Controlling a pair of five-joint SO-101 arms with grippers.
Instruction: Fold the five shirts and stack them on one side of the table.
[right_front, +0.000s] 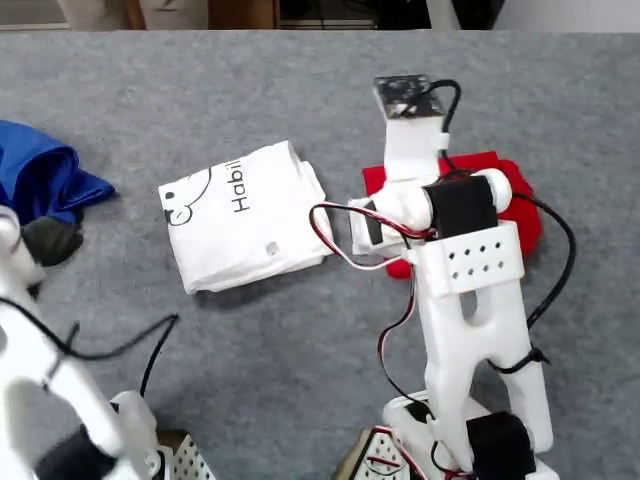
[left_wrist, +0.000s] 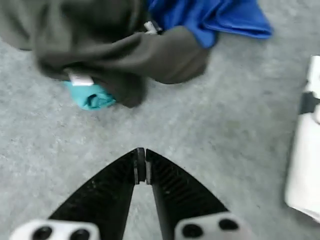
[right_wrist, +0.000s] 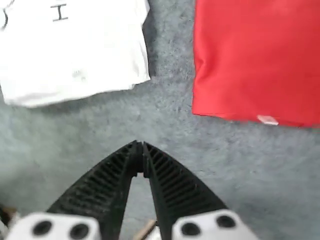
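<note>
The right arm (right_front: 470, 300) was white plastic with black motors (right_front: 462, 205) and red-black cables (right_front: 322, 238). Its ribbed jaws were black.

From where I stand, the grey, felt-covered worktop (right_front: 250, 370) takes up nearly the whole scene. Its cover lies flat and runs from the near side to a straight far edge along the top of the high view. Up close, in the left wrist view (left_wrist: 225, 125) and the right wrist view (right_wrist: 75, 130), the cover looks fuzzy and faintly mottled, lighter and darker grey fibres mixed together. Beyond the far edge stands a brown wooden panel (right_front: 240, 12). Just beside it lies a dark, shadowed stretch (right_front: 340, 10), and farther along that edge, at the corner, a pale wall surface (right_front: 570, 12).
</note>
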